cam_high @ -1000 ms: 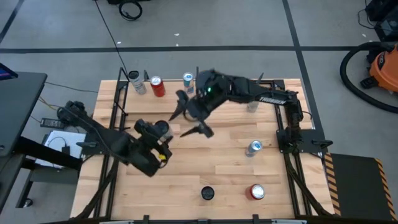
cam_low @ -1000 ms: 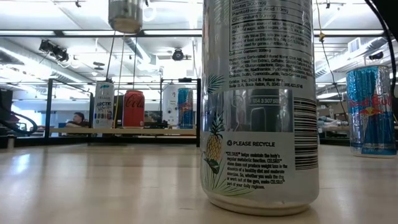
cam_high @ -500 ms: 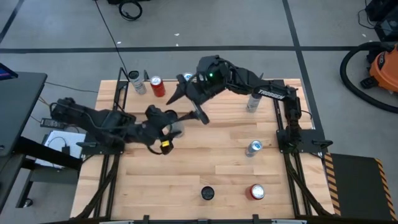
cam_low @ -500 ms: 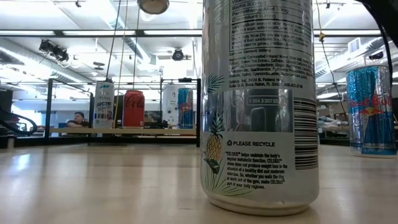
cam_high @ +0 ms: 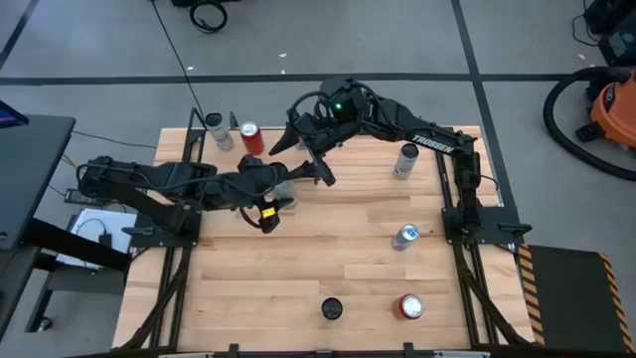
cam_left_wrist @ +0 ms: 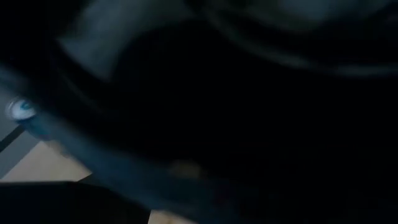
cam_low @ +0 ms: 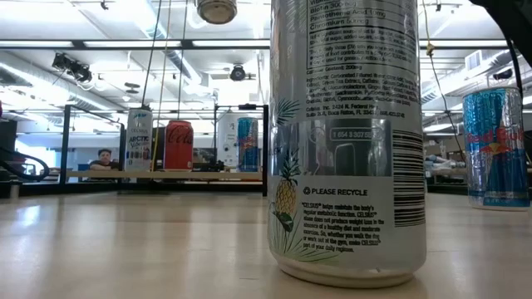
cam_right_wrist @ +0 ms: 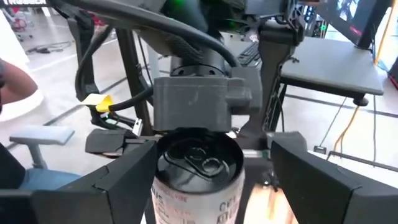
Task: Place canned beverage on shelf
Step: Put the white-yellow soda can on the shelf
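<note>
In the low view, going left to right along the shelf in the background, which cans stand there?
On the shelf: white Arctic can → red cola can → white can → blue Red Bull can.

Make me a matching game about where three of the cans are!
Things:
1. red can
2. pineapple can
3. grey-topped can

Places:
A. standing on the table, closest to the low camera
B. up in the air, between the open fingers of the right gripper
C. standing on the shelf, with other cans beside it

Pairs: 1-C, 2-A, 3-B
</note>
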Tool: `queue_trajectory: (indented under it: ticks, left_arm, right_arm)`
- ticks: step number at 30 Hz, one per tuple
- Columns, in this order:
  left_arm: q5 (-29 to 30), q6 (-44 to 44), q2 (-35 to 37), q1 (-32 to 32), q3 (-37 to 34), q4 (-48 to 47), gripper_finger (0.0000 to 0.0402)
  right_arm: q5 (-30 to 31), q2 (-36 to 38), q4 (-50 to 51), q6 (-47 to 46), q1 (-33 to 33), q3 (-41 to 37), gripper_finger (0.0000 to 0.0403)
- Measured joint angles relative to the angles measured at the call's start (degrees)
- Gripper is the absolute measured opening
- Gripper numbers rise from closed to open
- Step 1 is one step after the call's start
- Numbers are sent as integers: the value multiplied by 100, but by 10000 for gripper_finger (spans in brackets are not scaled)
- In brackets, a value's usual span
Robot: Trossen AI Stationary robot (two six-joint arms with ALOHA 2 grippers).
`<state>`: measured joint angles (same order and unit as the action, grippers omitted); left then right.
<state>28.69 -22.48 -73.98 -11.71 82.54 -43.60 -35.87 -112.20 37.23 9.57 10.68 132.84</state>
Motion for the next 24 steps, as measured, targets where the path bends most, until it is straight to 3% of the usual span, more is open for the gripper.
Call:
queue_trajectory:
  ticks: [10,24]
  left_arm:
    - [-160,70,27,279,-2,95,270]
    - [-235,210,71,330,-2,90,270]
  right_arm:
    - [35,-22,65,-516,-13,-9,323]
    - [202,-142,377,-230,-56,-20,320]
